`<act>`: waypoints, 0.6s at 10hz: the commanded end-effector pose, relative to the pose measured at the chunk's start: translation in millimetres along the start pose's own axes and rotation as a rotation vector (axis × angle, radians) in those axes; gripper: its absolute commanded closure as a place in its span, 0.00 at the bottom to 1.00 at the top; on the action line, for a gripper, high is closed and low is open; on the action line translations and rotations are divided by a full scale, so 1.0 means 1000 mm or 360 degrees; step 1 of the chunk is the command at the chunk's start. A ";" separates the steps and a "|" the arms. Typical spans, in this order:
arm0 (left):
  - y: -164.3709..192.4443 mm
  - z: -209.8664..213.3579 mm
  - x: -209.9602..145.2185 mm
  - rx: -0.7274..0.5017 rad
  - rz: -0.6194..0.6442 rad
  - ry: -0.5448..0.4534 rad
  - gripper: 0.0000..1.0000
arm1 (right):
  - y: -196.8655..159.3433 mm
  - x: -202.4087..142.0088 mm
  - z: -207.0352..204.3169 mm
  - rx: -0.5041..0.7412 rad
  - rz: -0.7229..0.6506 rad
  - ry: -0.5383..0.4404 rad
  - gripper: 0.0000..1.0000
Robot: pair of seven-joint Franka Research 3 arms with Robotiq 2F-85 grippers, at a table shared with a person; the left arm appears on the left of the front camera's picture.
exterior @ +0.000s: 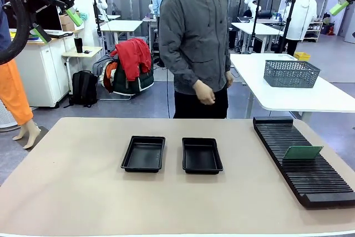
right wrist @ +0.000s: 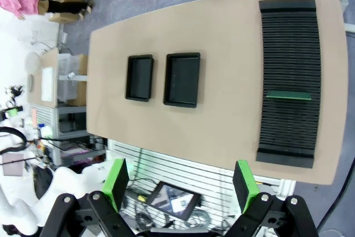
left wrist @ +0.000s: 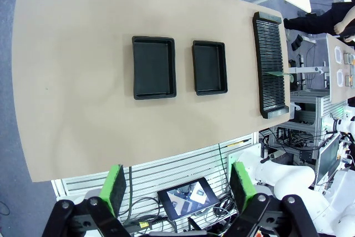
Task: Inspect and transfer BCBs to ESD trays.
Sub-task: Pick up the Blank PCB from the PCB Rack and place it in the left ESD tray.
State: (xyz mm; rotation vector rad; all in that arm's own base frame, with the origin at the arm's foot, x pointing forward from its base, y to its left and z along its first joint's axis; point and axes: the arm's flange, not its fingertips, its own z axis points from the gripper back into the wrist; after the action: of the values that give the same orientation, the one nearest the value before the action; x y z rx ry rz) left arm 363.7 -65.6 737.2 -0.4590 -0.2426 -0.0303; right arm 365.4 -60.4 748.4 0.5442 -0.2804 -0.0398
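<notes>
My left pincer [left wrist: 177, 184] and right pincer [right wrist: 180, 180] hang spread, empty. The thin green circuit board [right wrist: 288, 96] stands across the black ribbed rack [right wrist: 288, 37], well below, nearer the right pincer.

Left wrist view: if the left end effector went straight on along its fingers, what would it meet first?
Probably bare table, on the robot's side of the two ESD trays; nothing shows in between. The left end effector hangs high with jaws open, so the exact landing spot is uncertain.
</notes>
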 end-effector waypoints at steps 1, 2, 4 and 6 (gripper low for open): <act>0.000 0.000 0.000 -0.0006 0.0001 -0.0009 0.00 | -0.008 0.001 -0.022 -0.0167 0.0230 -0.0035 0.00; 0.000 0.000 0.000 -0.0006 0.0001 -0.0009 0.00 | -0.013 -0.003 -0.031 -0.0212 0.0350 -0.0040 0.00; 0.000 0.000 0.000 -0.0006 0.0001 -0.0009 0.00 | -0.023 -0.005 -0.057 -0.0288 0.0582 -0.0014 0.00; 0.000 0.000 0.000 -0.0006 0.0001 -0.0009 0.00 | -0.038 -0.007 -0.085 -0.0386 0.0851 0.0041 0.00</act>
State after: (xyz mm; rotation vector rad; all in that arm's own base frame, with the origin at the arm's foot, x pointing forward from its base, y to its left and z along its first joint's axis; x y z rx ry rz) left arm 363.8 -65.6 737.2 -0.4591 -0.2426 -0.0303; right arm 387.1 -48.5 674.3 0.2533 -0.3437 0.3780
